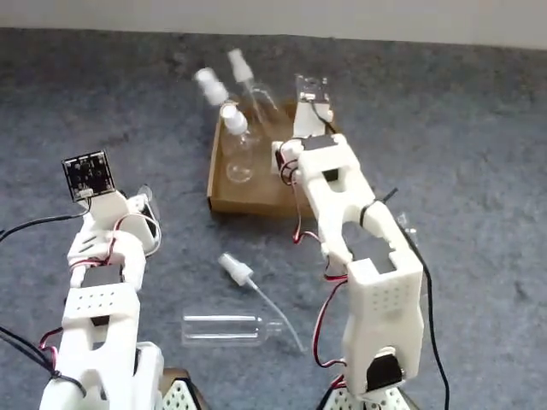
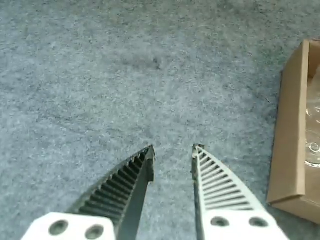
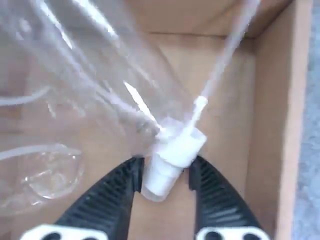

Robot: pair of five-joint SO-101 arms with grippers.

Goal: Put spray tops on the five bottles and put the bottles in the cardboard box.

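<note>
**Two bottles left to cap, the rest at the box**

Grey carpet (image 1: 479, 128) covered the table, with the cardboard box (image 1: 248, 201) set toward the far side between the two arms. In the high view we counted three white-capped bottles (image 1: 238, 137) standing or leaning in the box; clear plastic made a surer count hard. The right gripper (image 3: 166, 162) was inside the box, closing on a loose white spray top (image 3: 172, 150), its tube bare and in no bottle.

On the carpet near the arms' bases lay one bare bottle (image 1: 224, 329) on its side and, just beside it, one loose spray top (image 1: 237, 270) with its tube. The left gripper (image 2: 172, 152) hung over bare carpet near the box's side, jaws apart and holding nothing.

We judged the job mostly done: two bottles still needed their tops, and the one on the carpet a place in the box.
</note>
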